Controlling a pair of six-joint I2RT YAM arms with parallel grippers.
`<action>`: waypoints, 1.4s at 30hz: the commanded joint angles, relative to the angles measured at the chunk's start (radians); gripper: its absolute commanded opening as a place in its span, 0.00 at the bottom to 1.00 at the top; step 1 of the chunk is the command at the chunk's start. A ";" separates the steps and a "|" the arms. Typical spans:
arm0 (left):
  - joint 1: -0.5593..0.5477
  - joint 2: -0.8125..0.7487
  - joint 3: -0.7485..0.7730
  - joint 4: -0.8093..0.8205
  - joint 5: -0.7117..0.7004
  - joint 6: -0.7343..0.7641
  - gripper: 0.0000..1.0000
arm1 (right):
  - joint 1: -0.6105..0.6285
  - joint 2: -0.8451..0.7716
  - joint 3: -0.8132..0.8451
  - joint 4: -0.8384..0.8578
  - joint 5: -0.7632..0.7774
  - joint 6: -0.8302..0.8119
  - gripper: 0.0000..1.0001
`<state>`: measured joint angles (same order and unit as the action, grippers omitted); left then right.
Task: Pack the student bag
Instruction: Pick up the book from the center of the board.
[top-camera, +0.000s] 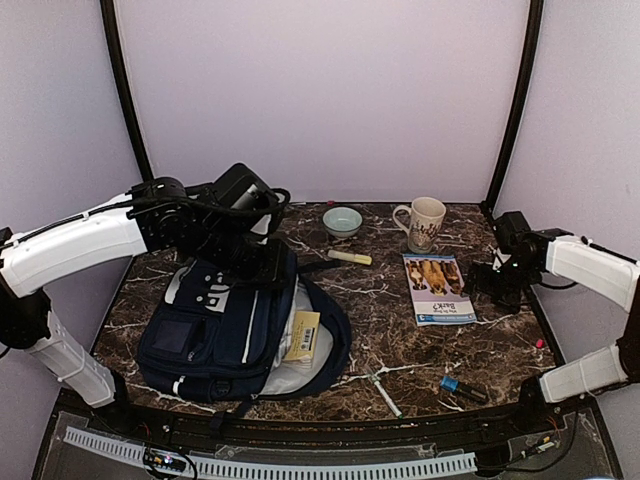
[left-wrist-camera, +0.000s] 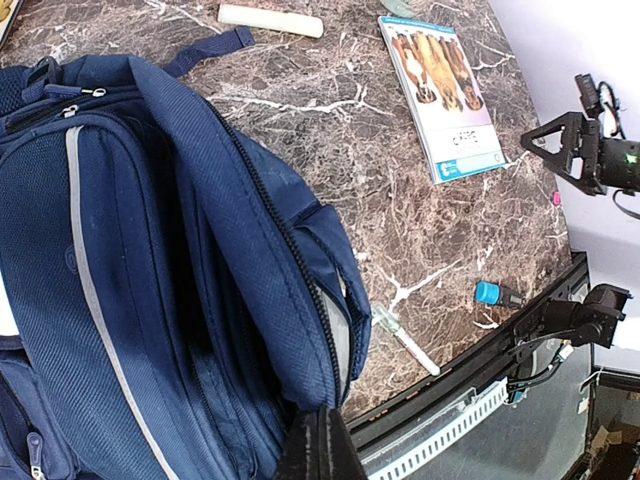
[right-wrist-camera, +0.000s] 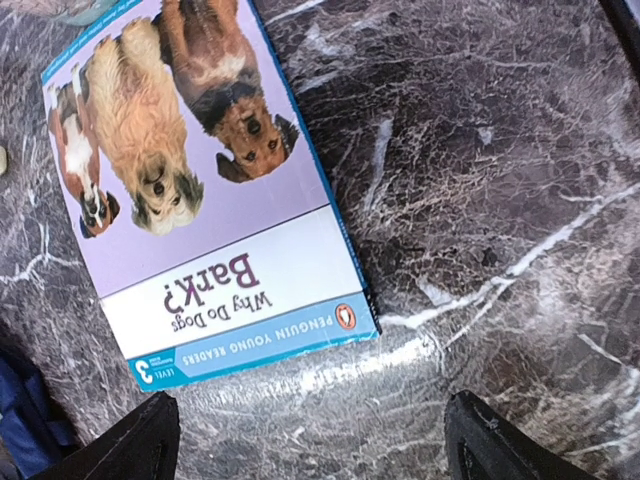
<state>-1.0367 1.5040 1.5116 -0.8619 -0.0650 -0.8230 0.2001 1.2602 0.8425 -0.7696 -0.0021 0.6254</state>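
K: Dark brown marble-pattern table (top-camera: 400, 330), plain lilac walls (top-camera: 320, 100) on three sides. Two arms in frame. Where's the bag?

M: One large navy blue fabric backpack with thin white stripes (top-camera: 215, 325), lying flat on the left half of the table. Main compartment is unzipped, grey lining showing. One flat yellow packet (top-camera: 302, 335) sits in the opening, on the lining.

K: Left gripper (top-camera: 265, 258)?

M: At the bag's far end. Jaws closed. From the left wrist camera the zip edge of the flap runs straight into the fingers (left-wrist-camera: 320, 445), so it looks pinched on the fabric.

K: Right gripper (right-wrist-camera: 315, 445)?

M: Jaws spread wide, nothing between them. It hangs over bare table just beside the near right corner of the book. Not touching it.

K: Loose items, count them.

M: One thin paperback with dogs on the cover, "Why Do Dogs Bark?" (top-camera: 437, 287), lying flat right of centre. One cream ceramic mug with a printed pattern (top-camera: 425, 222), upright, just behind the book. One small pale blue-green bowl (top-camera: 342, 221) at the back, centre. One short cream-coloured bar (top-camera: 349, 257) near the bowl. One slim white pen (top-camera: 382, 390) close to the front edge. One small dark stick with a blue cap (top-camera: 462, 388) to the pen's right. One tiny pink bit (top-camera: 539, 343) at the right edge; too small to identify.

K: Seven outside the bag, one inside?

M: Yes.
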 joint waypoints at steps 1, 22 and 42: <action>-0.003 -0.057 0.003 0.022 -0.004 -0.010 0.00 | -0.073 -0.012 -0.068 0.142 -0.148 -0.019 0.92; -0.003 -0.066 -0.008 0.007 -0.009 -0.018 0.00 | -0.268 -0.044 -0.441 0.670 -0.507 0.063 0.68; -0.003 0.018 0.067 -0.004 0.010 0.012 0.00 | -0.274 0.038 -0.549 1.061 -0.639 0.116 0.39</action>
<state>-1.0367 1.5269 1.5387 -0.8738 -0.0612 -0.8288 -0.0711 1.2789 0.2623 0.2386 -0.6312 0.7807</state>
